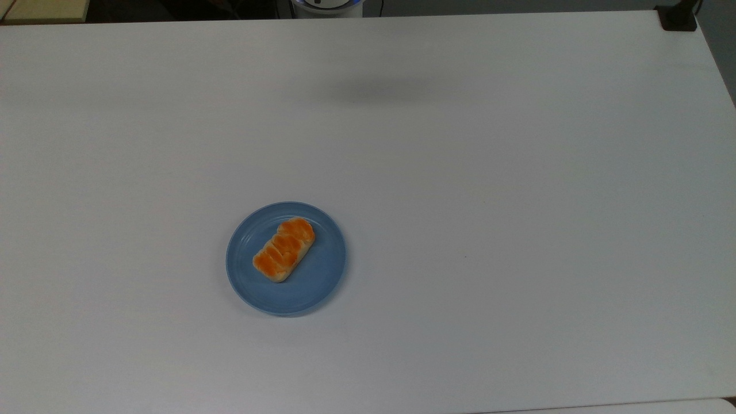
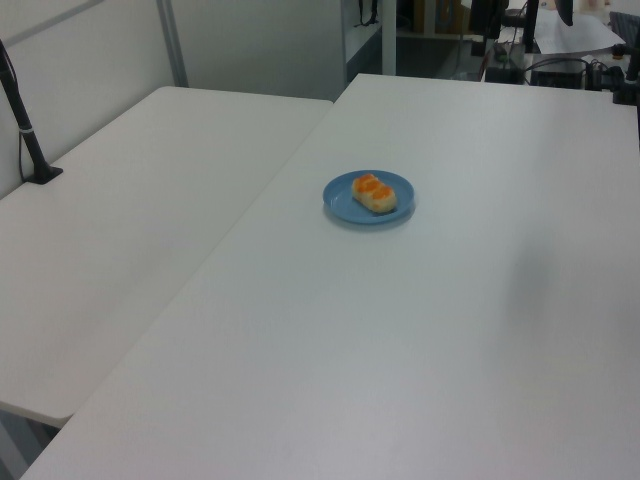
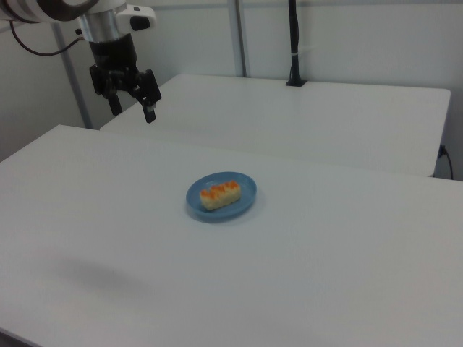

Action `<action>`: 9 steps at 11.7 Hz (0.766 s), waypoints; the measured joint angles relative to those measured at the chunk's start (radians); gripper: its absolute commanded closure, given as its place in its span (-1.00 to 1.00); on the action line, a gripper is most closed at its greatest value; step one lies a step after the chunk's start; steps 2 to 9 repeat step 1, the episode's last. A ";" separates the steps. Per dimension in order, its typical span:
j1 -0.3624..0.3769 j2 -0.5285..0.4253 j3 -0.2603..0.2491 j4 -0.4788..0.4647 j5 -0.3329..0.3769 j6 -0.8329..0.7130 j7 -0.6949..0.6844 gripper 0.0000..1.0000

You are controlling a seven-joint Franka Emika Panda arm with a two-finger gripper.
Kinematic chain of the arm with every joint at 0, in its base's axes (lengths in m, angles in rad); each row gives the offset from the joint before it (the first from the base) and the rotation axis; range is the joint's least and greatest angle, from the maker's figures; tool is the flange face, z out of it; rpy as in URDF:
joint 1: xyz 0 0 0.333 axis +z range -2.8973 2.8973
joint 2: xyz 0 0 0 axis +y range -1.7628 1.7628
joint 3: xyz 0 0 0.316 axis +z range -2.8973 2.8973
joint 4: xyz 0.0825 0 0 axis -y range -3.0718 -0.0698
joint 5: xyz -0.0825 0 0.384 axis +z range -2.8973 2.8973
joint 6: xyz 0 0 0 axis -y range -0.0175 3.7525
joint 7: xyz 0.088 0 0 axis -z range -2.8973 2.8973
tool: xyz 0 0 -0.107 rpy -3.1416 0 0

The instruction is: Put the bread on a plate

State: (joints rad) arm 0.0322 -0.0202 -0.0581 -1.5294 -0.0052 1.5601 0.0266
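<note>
With its fingers (image 3: 114, 103) spread apart and holding nothing, the gripper (image 3: 132, 110) hangs high, well apart from the plate (image 1: 313, 287). On it the bread (image 1: 283, 249) lies flat, inside the rim. Risk: a careless low pass could knock the plate along the tabletop (image 1: 517, 230).

bread (image 1: 284, 249) — on plate (image 1: 310, 290)
</note>
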 measured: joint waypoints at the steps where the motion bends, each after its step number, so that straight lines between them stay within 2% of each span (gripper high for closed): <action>1: 0.000 0.000 -0.003 -0.001 0.000 0.000 -0.003 -1.00; 9: 0.000 0.000 -0.003 -0.001 0.000 0.000 -0.003 -1.00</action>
